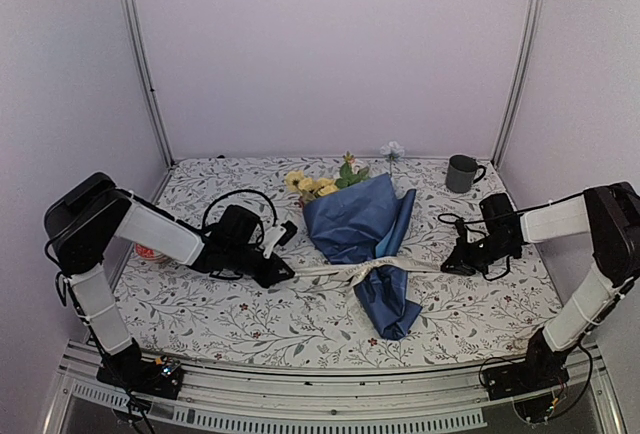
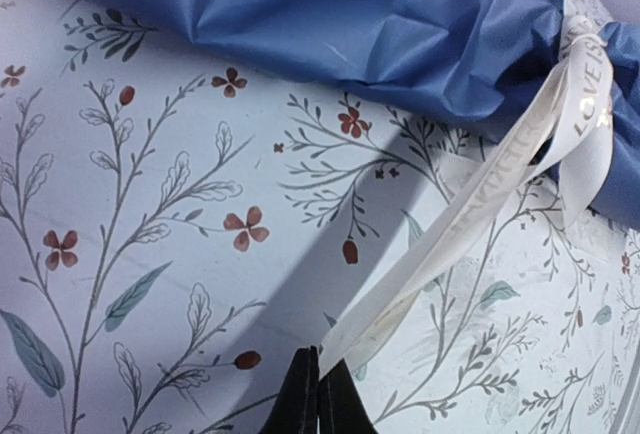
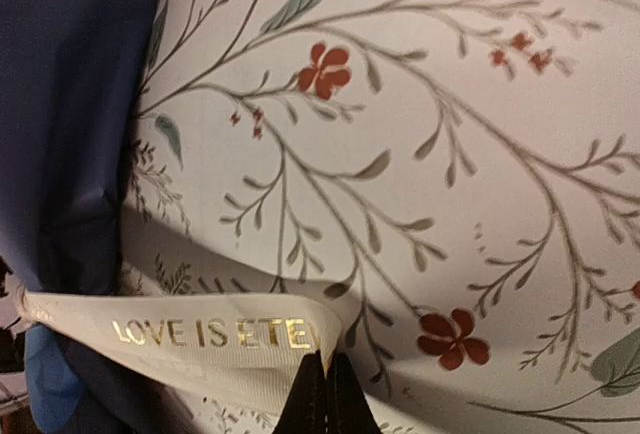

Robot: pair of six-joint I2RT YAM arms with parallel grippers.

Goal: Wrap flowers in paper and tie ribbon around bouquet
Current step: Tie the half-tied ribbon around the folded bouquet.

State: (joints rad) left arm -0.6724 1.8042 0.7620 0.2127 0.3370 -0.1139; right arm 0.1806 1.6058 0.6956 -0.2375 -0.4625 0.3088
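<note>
Floral tablecloth (image 1: 250, 319), crumpled navy bouquet (image 1: 360, 224) cinched by cream ribbon (image 1: 322, 270), left tool (image 2: 318, 372) and right tool (image 3: 325, 372) clenching ribbon ends

Left arm (image 1: 160, 232), right arm (image 1: 555, 220): white links, black joints, looped black cables; pincer fingers (image 2: 298, 409) apparently black.

Grey mug (image 1: 461, 173) upright, far right corner of floral tablecloth (image 1: 250, 324).

The left gripper (image 2: 318, 386), jaws pressed together at the bottom edge, pinches the end of the ribbon (image 2: 470, 209) (lettering printed along it). The ribbon runs up and right to a knot around the crumpled blue paper (image 2: 380, 14), over the floral tablecloth (image 2: 150, 204).
</note>
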